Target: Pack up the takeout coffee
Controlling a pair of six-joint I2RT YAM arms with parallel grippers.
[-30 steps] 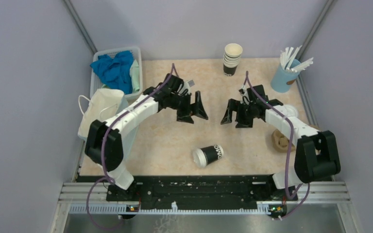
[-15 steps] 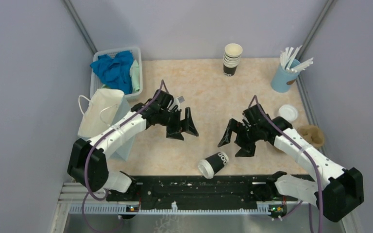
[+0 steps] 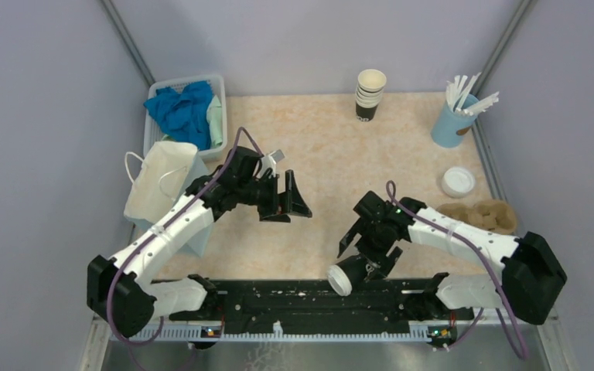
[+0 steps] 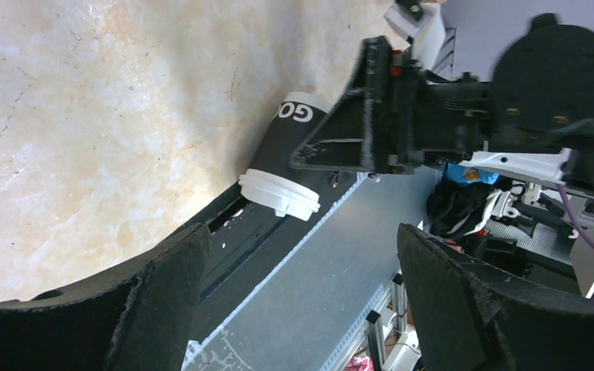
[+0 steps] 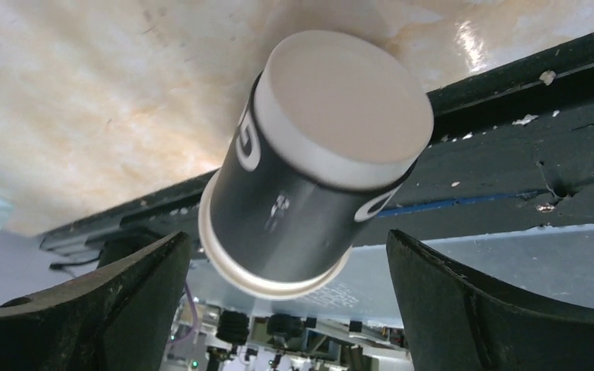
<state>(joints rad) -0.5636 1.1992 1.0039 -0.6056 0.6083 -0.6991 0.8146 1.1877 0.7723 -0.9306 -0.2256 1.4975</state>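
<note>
1. The right jaws are spread wide and hold nothing. In the right wrist view their two fingers (image 5: 85, 309) stand on either side of the takeout coffee (image 5: 302, 193), with a gap showing on both sides.
2. The left jaws are also spread wide and empty. They hang above the surface (image 3: 332, 147) a little toward 9 o'clock from its middle, well apart from the cup.
3. The takeout coffee (image 3: 346, 273) lies on its side at the 6 o'clock edge of the surface, under the tip of the right arm (image 3: 456, 236).
4. Its long axis runs from about 2 o'clock to 8 o'clock in the top view. The white lid (image 3: 339, 280) points to 8 o'clock and the base to 2 o'clock.
5. In the left wrist view the lid (image 4: 278, 195) reaches the surface's edge, beside the black rail (image 4: 271, 232).
6. Elsewhere in the top view:
   - a white paper bag (image 3: 158, 182) stands at 9 o'clock
   - a basket of blue cloth (image 3: 188, 108) sits at 10 o'clock
   - a stack of cups (image 3: 370, 94) is at 12 o'clock
   - a loose white lid (image 3: 458, 182) lies at 3 o'clock
</note>
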